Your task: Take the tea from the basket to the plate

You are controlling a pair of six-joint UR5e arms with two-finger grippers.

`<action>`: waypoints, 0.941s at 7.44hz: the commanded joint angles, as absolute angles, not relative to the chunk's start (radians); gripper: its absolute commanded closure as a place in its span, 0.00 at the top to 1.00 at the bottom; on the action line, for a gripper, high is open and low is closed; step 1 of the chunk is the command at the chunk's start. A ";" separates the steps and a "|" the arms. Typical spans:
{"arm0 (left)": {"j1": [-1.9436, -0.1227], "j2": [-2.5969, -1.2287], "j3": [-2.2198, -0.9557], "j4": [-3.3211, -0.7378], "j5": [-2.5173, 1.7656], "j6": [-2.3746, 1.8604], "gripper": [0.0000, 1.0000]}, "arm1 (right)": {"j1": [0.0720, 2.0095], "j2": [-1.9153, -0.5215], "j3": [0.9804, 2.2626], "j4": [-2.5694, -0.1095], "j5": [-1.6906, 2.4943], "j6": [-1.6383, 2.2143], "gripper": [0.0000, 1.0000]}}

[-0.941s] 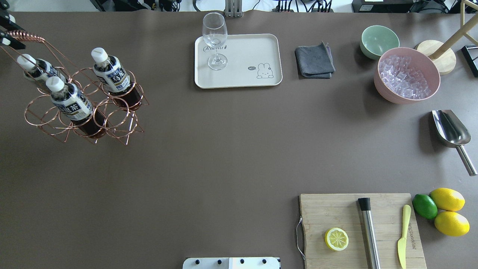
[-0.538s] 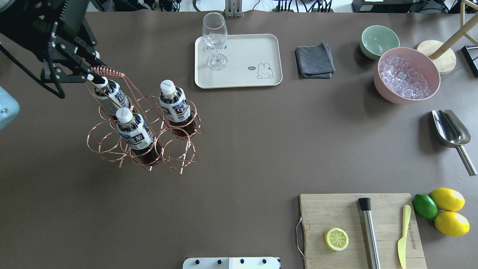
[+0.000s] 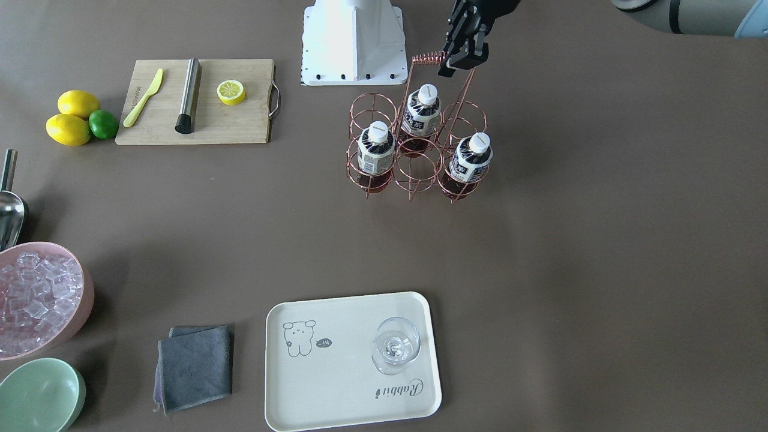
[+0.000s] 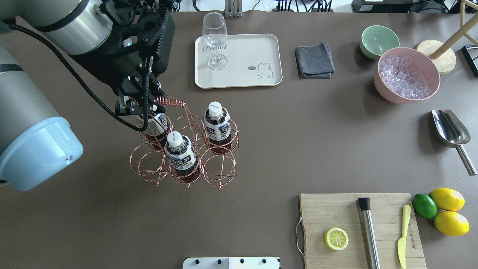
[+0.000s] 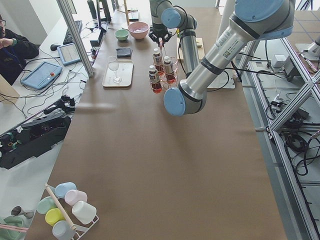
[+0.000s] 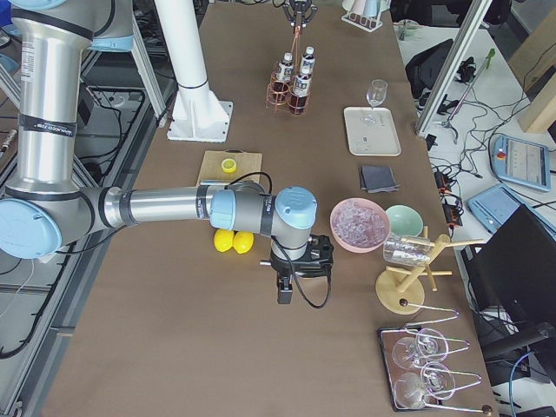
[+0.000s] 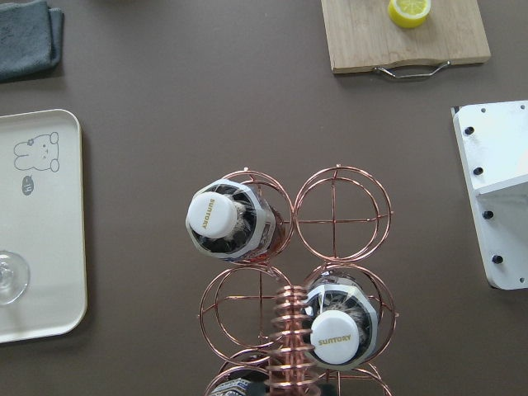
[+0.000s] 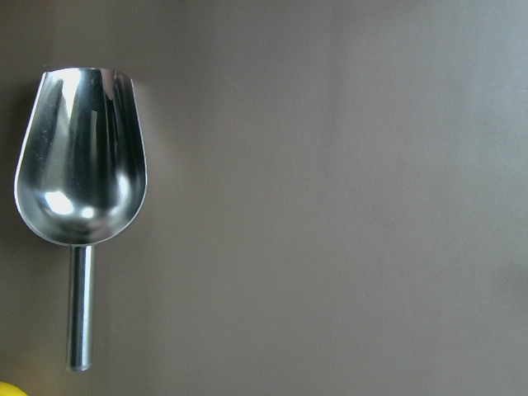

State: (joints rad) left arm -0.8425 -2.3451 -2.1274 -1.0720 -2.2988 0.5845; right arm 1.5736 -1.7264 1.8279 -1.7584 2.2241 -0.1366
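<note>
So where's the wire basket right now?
Overhead view: the copper wire basket is left of centre, nearer the robot than the cream tray, its handle gripped by the left claw.

3rd tea (image 4: 157, 124) & basket (image 4: 194, 129) handle half-hidden under left tool (image 4: 143, 104) — right tool (image 6: 284, 291) too small to tell

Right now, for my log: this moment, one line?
left gripper shut on copper wire basket; brown tea bottles all inside; cream rectangular plate without tea
</note>
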 commanded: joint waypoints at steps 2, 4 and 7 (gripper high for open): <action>-0.787 -2.370 -2.132 -1.094 -2.269 0.362 0.00 | 1.586 -1.723 1.822 -1.750 2.226 -0.141 1.00; -0.755 -2.375 -2.111 -1.138 -2.267 0.264 0.00 | 1.524 -1.710 1.818 -1.703 2.217 -0.127 1.00; -0.716 -2.385 -2.077 -1.201 -2.264 0.178 0.00 | 1.517 -1.584 1.780 -1.700 2.308 0.039 1.00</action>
